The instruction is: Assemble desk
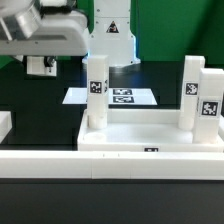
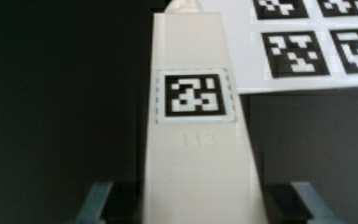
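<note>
In the exterior view my gripper (image 1: 40, 68) is hanging well apart from the slab (image 1: 150, 133), off beyond its corner on the exterior view's left. Three legs are standing upright on the slab: one leg (image 1: 97, 96) at that same corner and two legs on the opposite side. The slab is lying flat, white and tray-like. I cannot tell whether any leg is fully seated.

In the wrist view my fingers (image 2: 101, 200) are closed on the leg (image 2: 197, 60) between them. It is a white square-section block wearing one black-and-white tag (image 2: 197, 95). I judge I am already gripping this leg.
</note>
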You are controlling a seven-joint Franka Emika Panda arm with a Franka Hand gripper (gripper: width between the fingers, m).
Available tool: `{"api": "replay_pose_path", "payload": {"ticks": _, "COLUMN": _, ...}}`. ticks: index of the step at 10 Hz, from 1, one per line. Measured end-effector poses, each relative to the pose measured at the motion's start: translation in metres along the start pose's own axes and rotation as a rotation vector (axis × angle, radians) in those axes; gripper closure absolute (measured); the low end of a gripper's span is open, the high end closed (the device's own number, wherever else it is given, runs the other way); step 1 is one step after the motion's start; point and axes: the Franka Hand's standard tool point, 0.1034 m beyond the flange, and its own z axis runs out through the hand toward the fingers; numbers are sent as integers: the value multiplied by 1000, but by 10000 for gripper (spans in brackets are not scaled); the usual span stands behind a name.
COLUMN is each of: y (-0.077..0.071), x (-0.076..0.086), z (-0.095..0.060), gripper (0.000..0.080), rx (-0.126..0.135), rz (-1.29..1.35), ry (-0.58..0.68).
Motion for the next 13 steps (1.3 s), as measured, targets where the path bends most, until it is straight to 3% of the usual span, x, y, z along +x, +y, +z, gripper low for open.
{"api": "replay_pose_path", "payload": {"ticks": 4, "y": 4, "x": 6, "z": -3, "gripper": 510, "rx": -27, "rz": -8, "ry": 259}}
{"api": "replay_pose_path", "payload": {"ticks": 5, "y": -3, "x": 12, "z": -19, "gripper": 510, "rx": -29, "rz": -1, "ry": 328}}
{"api": "replay_pose_path", "payload": {"ticks": 6, "y": -17, "x": 13, "z": -40, "gripper": 510, "rx": 29, "rz": 23, "ry": 398}}
{"api": "replay_pose_path", "payload": {"ticks": 7, "y": -22, "x": 20, "z": -61, "gripper": 510, "rx": 46, "rz": 37, "ry": 505}}
{"api": "replay_pose_path", "payload": {"ticks": 8, "y": -24, "x": 20, "z": -66, "gripper": 510, "rx": 44, "rz": 39, "ry": 536}}
{"api": "replay_pose_path", "payload": {"ticks": 12, "y": -12, "x": 28, "z": -70, "gripper": 510, "rx": -36, "rz": 59, "ry": 827}}
{"api": "replay_pose_path", "payload": {"ticks": 13, "y": -19, "x": 31, "z": -75, "gripper": 510, "rx": -42, "rz": 50, "ry": 851}}
